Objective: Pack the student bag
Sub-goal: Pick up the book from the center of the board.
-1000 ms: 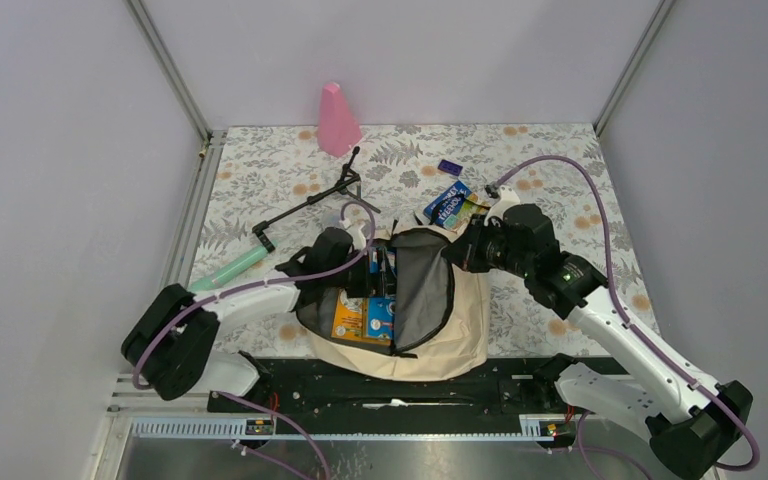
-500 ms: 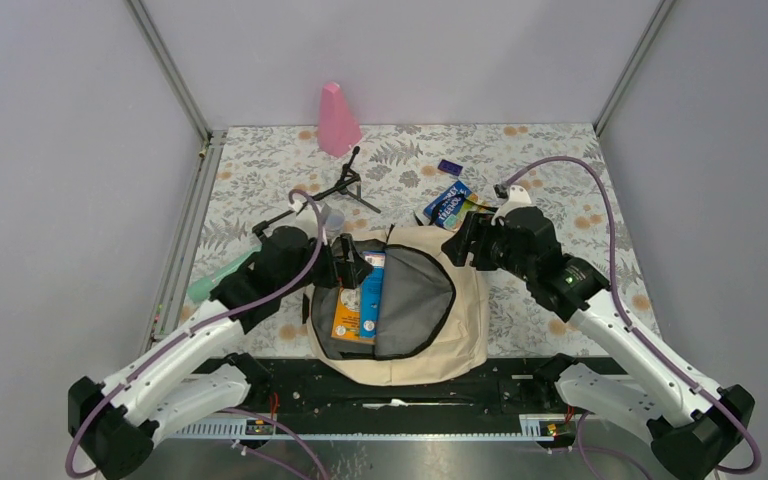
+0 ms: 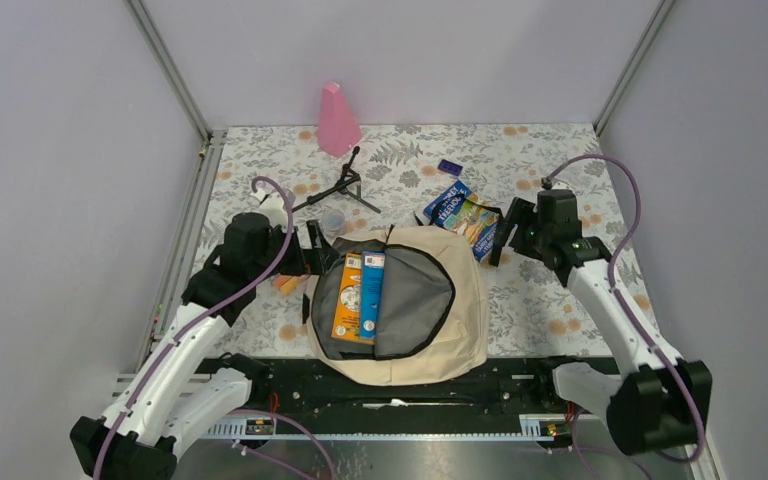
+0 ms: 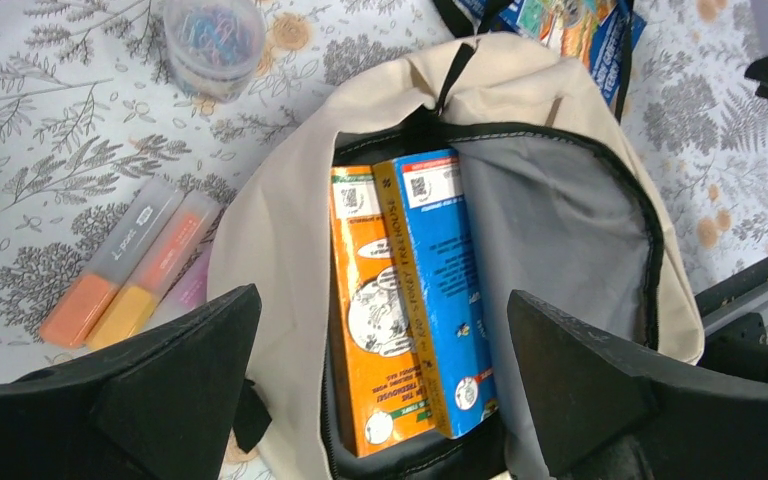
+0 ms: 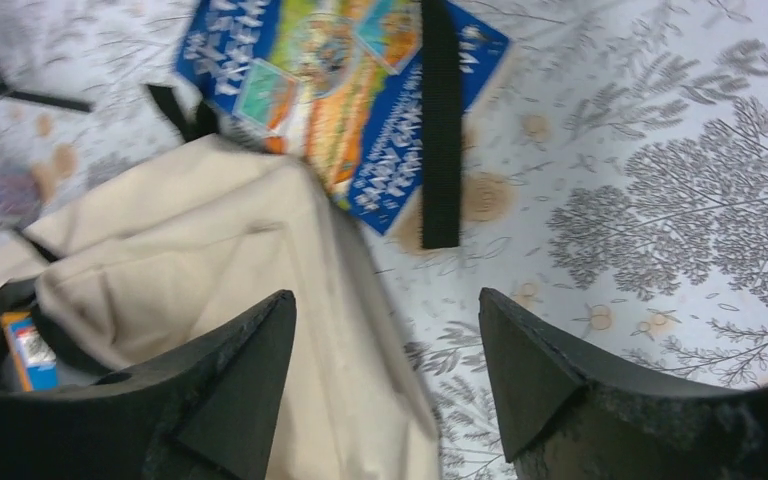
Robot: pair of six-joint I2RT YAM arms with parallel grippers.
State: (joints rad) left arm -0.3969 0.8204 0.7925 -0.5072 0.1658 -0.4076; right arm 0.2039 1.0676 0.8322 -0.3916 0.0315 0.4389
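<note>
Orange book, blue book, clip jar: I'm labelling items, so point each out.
orange book (image 4: 372,310), left wrist view, cover middle
blue book (image 4: 438,290), left wrist view, cover middle
clip jar (image 4: 210,40), left wrist view, top

left end effector (image 4: 382,293), right one (image 5: 384,294): spread, seemingly empty

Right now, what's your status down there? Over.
Left gripper open, empty, beside student bag. Right gripper open, empty, at its far corner. Bag unzipped, orange book and blue book inside. Opening unobstructed.
</note>
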